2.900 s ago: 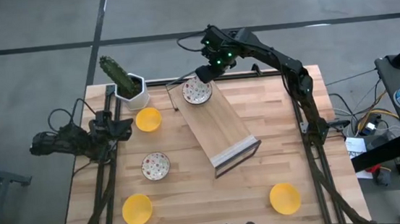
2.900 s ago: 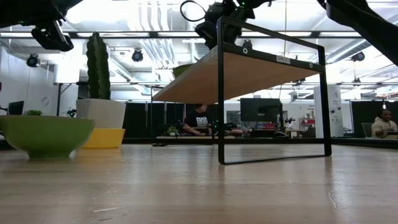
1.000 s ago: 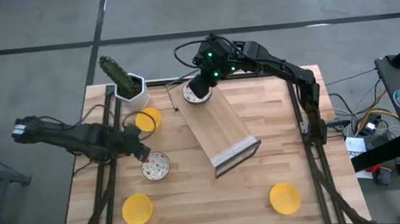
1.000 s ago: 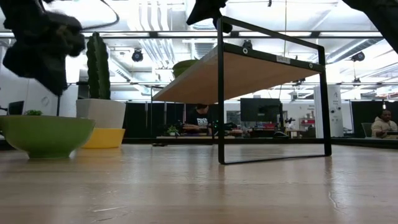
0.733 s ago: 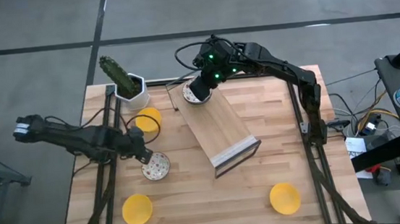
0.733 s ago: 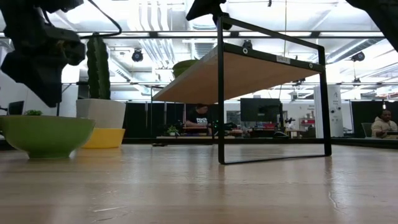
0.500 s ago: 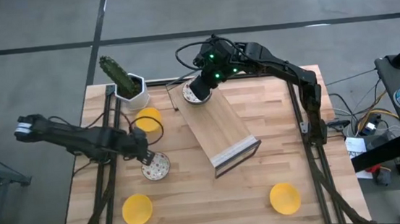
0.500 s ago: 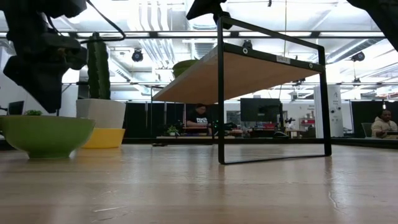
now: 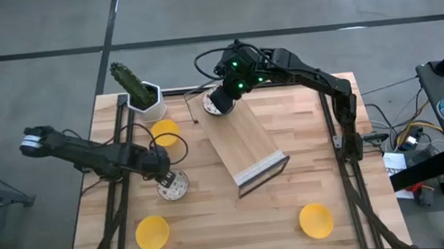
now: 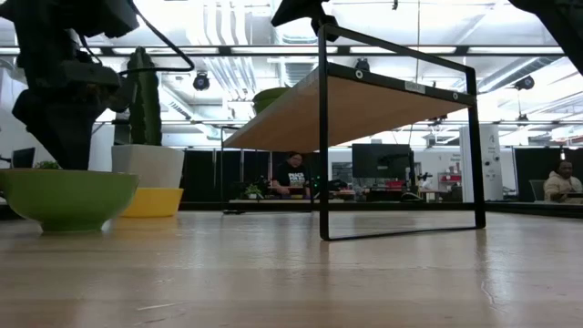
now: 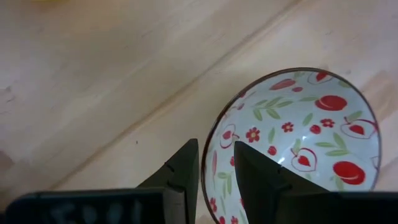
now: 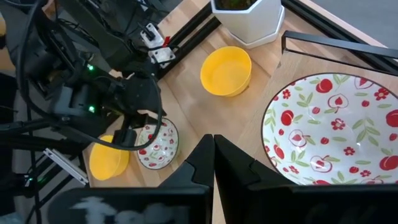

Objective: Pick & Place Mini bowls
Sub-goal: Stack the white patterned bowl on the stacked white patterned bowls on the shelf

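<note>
A white bowl with a red-and-green pattern [image 9: 174, 188] rests on the table left of centre; it also shows in the left wrist view [image 11: 298, 130]. My left gripper [image 11: 216, 152] is open and points down over its rim, one finger inside and one outside. A second patterned bowl [image 12: 329, 137] sits on the far end of the sloping wooden shelf [image 9: 248, 142]. My right gripper [image 12: 213, 140] is shut well above this bowl. Three yellow bowls rest on the table: far left [image 9: 164, 133], near left [image 9: 152, 233] and near right [image 9: 316, 219]. My left gripper's fingers [image 11: 183, 168] stand on either side of the bowl's rim [image 11: 205, 168], coming from above; I cannot tell whether they touch it. My right gripper's shut fingers [image 12: 242, 165] are in the air above the shelf bowl; they do not touch it.
A white hexagonal cactus pot [image 9: 146, 99] stands at the far left corner. The black-framed wooden shelf slopes across the table's middle. Bare table lies between the two near yellow bowls. People sit in the room beyond the table [image 10: 293, 178].
My left gripper has gone down and a little toward the table's right and near edges, onto the patterned bowl's rim. The bowl has stayed where it was.
</note>
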### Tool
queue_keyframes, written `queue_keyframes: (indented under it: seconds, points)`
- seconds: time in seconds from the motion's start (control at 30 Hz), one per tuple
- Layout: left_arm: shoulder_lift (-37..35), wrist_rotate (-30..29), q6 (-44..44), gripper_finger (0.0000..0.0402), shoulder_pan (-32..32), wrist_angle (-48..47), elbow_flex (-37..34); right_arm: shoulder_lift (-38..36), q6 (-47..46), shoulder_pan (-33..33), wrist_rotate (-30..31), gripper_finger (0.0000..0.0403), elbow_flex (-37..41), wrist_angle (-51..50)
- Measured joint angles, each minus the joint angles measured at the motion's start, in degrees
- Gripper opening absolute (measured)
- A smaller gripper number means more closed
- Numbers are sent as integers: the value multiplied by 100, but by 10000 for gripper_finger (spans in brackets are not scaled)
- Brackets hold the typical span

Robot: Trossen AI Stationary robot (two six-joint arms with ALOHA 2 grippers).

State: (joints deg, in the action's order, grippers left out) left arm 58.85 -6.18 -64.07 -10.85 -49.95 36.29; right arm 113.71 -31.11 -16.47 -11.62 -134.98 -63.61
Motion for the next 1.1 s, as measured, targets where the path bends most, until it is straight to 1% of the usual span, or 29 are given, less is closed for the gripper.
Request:
queue_keyframes:
  seconds: [0.5, 0.8, 0.9, 1.07, 1.1]
  points:
    - [563, -11, 96, 94, 6, 47, 0, 0, 2, 8, 7, 8, 0, 32]
    - [835, 99, 157, 92, 13, 241, 0, 0, 2, 13, 7, 8, 0, 125]
    - [837, 147, 164, 76, 26, 337, 0, 0, 2, 13, 7, 8, 0, 127]
    - [838, 228, 260, 19, 45, 425, 16, 0, 2, 13, 7, 8, 0, 143]
    - [851, 250, 264, 13, 59, 464, 24, 0, 2, 13, 9, 8, 0, 149]
